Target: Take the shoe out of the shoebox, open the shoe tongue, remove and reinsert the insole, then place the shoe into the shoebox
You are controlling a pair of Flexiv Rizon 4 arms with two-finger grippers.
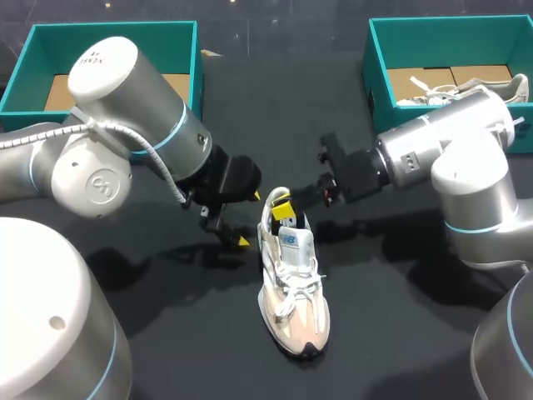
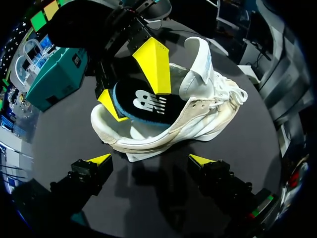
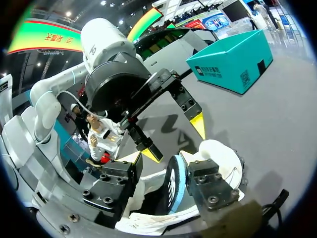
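A white and beige sneaker stands on the black table, toe toward the front edge. Its tongue is pulled up. The dark insole with a blue rim sits tilted in the heel opening. My right gripper reaches into that opening, open; the insole stands between its fingers, against one and apart from the other. My left gripper hangs open just left of the heel, a hand's width above the table, and holds nothing. In the left wrist view, my left gripper shows the shoe just ahead of its tips.
A teal shoebox stands at the back left. A second teal box at the back right holds another pale shoe. Black table surrounds the sneaker on all sides.
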